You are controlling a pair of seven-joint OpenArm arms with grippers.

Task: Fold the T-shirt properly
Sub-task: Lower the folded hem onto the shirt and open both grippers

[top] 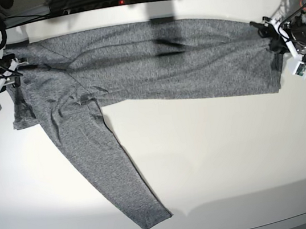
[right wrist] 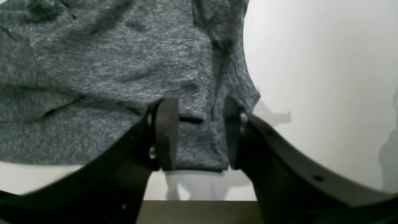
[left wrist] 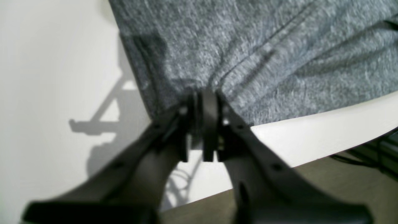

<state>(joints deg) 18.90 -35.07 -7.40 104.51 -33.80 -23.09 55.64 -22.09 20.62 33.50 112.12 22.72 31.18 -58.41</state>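
A white table (top: 217, 157) carries the grey T-shirt (top: 151, 63), partly folded

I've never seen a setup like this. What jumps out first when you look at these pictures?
A big heather-grey T-shirt with long sleeves lies stretched across the far side of the white table, one sleeve trailing down toward the near edge. At each end a dark robot claw sits at the cloth: the left gripper, nearly closed at the shirt's edge, and the right gripper, jaws apart astride a corner.

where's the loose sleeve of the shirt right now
In the base view the sleeve runs diagonally down from the T-shirt body's left part toward the table's near edge, flat and away from both arms.
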